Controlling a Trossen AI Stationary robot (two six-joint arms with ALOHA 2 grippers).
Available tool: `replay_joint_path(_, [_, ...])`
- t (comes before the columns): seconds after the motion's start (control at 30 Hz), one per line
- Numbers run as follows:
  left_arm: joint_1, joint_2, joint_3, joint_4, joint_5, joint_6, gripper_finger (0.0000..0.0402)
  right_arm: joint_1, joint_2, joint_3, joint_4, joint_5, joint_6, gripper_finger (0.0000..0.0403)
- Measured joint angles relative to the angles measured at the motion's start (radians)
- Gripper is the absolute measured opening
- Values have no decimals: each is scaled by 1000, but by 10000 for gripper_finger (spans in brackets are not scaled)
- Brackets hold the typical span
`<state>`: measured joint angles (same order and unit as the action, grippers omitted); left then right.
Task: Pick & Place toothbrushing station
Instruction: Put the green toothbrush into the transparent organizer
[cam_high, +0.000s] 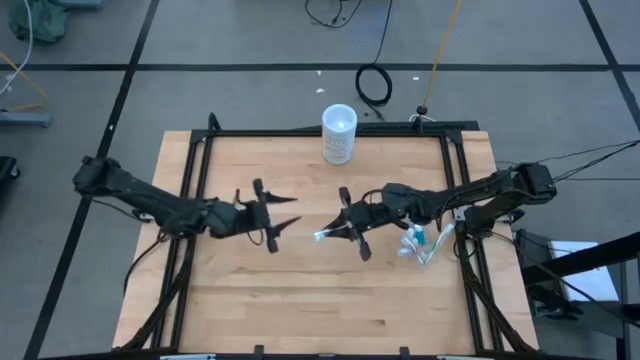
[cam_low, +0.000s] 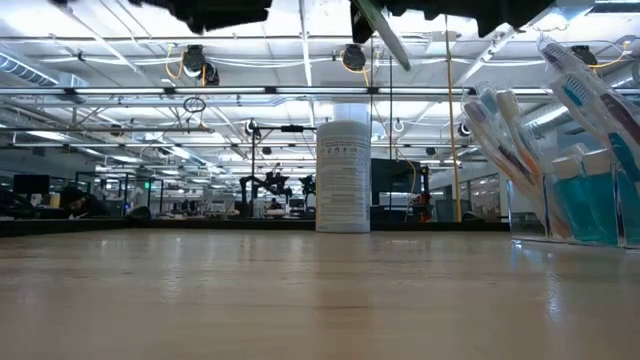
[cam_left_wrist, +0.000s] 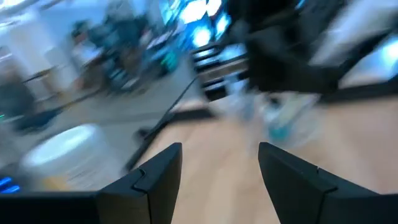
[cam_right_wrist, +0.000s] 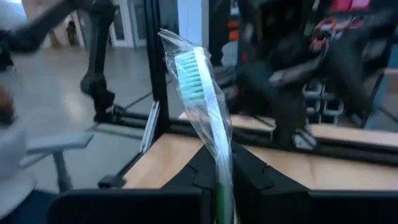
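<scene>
The wrapped toothbrush (cam_right_wrist: 208, 118), with green bristles and a clear film sleeve, stands clamped between the fingers of the right gripper (cam_high: 335, 232), its head projecting forward of the fingertips. In the high view the brush head points away from the right arm toward the left gripper (cam_high: 285, 215), above the bare middle of the table (cam_high: 300, 300).

Behind the right gripper, near its wrist, sits the clear plastic cup (cam_high: 418, 245) holding the remaining toothbrushes (cam_low: 510, 135) and teal tubes (cam_low: 580, 205); the brushes lean at an angle in the cup. The cup stands close to the table's right edge.

The left gripper hovers opposite the right gripper, well apart from it, with its two dark fingers (cam_left_wrist: 155, 177) spread and nothing between them.

Beyond both grippers, at the far edge of the table, a frosted cylindrical container (cam_high: 339, 134) with a white lid stands upright, apart from all other items.
</scene>
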<state>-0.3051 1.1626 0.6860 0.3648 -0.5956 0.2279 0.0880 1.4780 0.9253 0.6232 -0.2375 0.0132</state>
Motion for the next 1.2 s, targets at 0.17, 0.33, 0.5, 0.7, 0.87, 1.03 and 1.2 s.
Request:
replay_joint_path(0.17, [67,121,-157,414,288,-3,219,-1,1,0,59,4,-27,10])
replay_joint_path(0.33, [106,289,-129,642,387,-31,218,-1,8,0,61,4,-28,18])
replay_joint_path(0.5, [129,435,-17,646,362,-100,218,-1,7,0,67,4,-18,16])
replay_joint_path(0.7, [144,541,116,633,358,-79,218,-1,7,0,54,3,-17,14])
replay_joint_path(0.87, [144,597,176,628,359,-76,218,0,7,0,50,-1,-15,20])
replay_joint_path(1.03, [144,616,195,592,367,-69,218,1,7,0,41,-3,-14,10])
replay_joint_path(1.2, [141,610,194,463,365,-93,218,5,7,0,20,5,-20,19])
